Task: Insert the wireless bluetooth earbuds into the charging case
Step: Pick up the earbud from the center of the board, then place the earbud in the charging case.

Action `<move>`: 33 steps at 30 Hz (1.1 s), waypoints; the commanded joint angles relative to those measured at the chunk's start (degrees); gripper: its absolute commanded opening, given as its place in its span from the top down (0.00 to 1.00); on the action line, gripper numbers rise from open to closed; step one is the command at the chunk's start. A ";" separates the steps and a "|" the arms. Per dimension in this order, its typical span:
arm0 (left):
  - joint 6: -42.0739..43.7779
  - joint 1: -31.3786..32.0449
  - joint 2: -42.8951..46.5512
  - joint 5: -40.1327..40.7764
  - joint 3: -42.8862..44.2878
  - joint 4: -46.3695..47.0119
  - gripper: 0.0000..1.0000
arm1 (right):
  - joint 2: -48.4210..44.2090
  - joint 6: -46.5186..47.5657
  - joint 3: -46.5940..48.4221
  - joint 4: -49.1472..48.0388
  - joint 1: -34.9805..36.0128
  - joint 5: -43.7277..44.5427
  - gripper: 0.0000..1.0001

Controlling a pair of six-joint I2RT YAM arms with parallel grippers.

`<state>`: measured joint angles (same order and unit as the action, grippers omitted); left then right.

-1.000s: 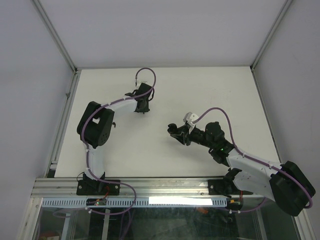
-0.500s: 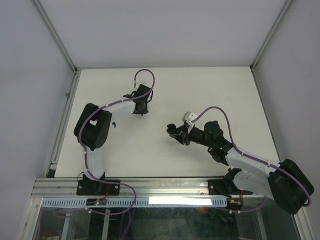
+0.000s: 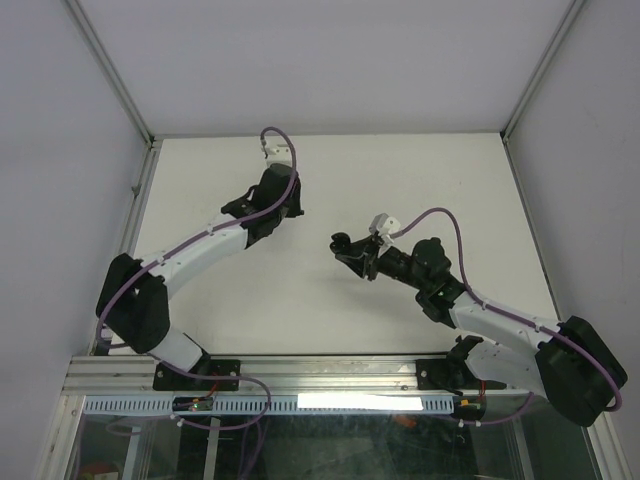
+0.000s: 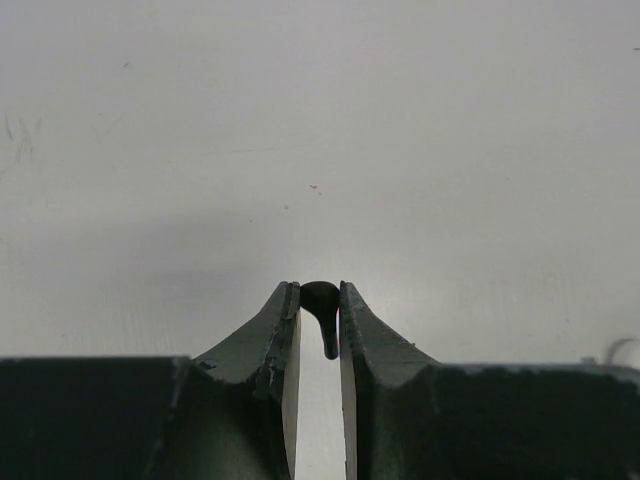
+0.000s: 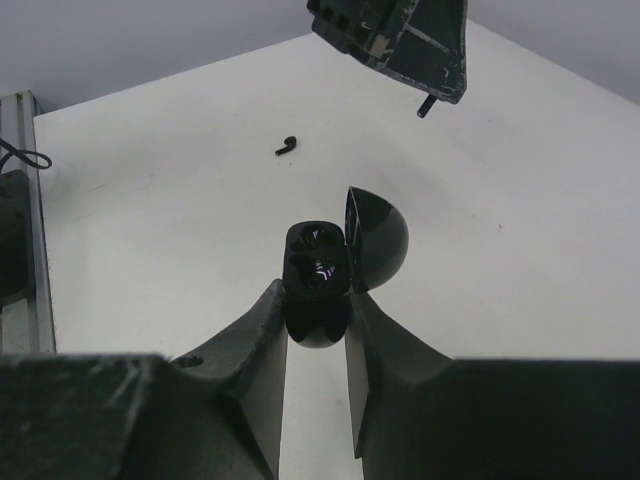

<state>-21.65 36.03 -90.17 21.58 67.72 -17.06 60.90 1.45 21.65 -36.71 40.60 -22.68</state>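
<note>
My left gripper (image 4: 320, 300) is shut on a small black comma-shaped earbud (image 4: 322, 305), stem pointing back between the fingers, held above the white table. In the top view the left gripper (image 3: 290, 212) hangs left of mid-table. My right gripper (image 5: 318, 305) is shut on the black charging case (image 5: 318, 270), whose lid (image 5: 378, 238) stands open to the right. In the top view the right gripper (image 3: 343, 248) holds the case a short way right of the left gripper. A second black earbud (image 5: 288, 145) lies on the table beyond the case.
The left gripper (image 5: 400, 40) hangs at the top of the right wrist view, the held earbud's stem (image 5: 428, 105) poking out below it. A metal rail (image 3: 125, 240) runs along the table's left edge. White walls close in the table (image 3: 420, 180).
The left arm has stretched out, its elbow swinging down to the left, while its gripper rose well above the table. The right gripper with the case has risen slightly.
</note>
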 commanded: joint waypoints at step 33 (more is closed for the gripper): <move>6.72 25.12 29.64 5.70 -20.86 34.11 0.91 | 1.96 -4.44 4.38 -19.84 0.27 -1.49 1.00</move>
<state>-18.28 59.75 -59.94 24.29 46.61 9.43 63.37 -2.50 23.59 -51.99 40.60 -23.46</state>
